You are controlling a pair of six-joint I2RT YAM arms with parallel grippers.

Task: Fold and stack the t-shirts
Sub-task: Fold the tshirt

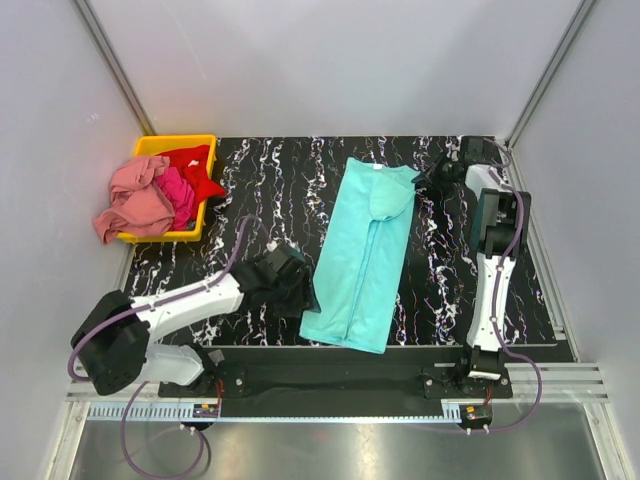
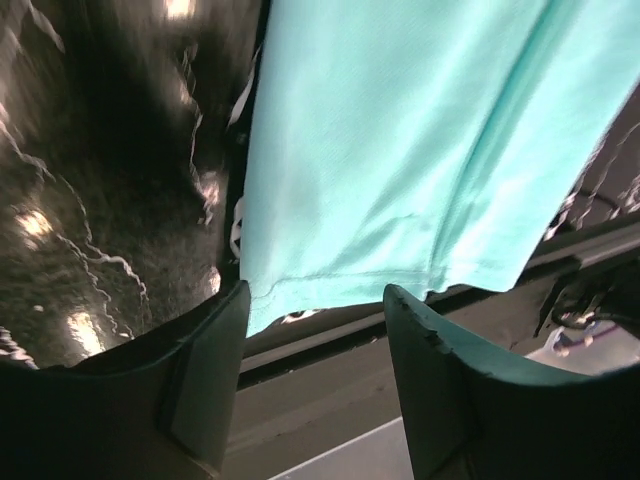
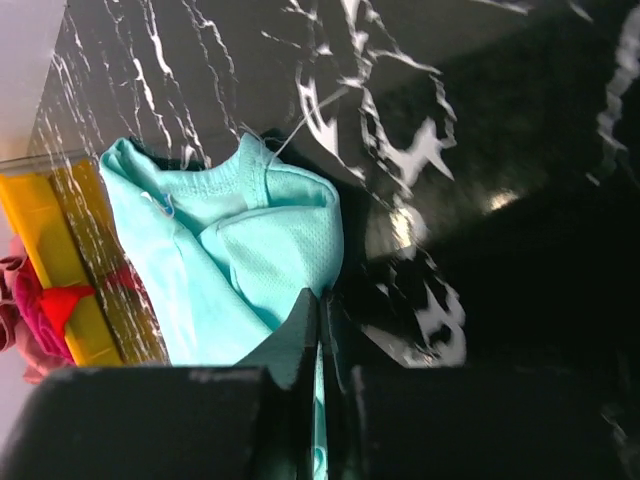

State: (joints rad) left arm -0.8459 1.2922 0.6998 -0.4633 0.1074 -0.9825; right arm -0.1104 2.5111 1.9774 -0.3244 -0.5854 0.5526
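Observation:
The turquoise t-shirt (image 1: 365,250) lies folded into a long strip on the black marbled table (image 1: 270,180). My left gripper (image 1: 302,288) is open at the shirt's near left hem corner. In the left wrist view the hem (image 2: 400,200) lies just beyond the open gripper (image 2: 315,295), with nothing between the fingers. My right gripper (image 1: 425,178) is shut on the shirt's far right edge near the collar. In the right wrist view teal cloth (image 3: 250,260) runs into the closed gripper (image 3: 322,305). The salmon pink (image 1: 135,200), magenta (image 1: 178,190) and red (image 1: 195,163) t-shirts are heaped in the bin.
The yellow plastic bin (image 1: 180,141) stands at the far left corner of the table and also shows in the right wrist view (image 3: 60,250). White walls enclose the table. A metal rail (image 1: 330,375) runs along the near edge by the arm bases.

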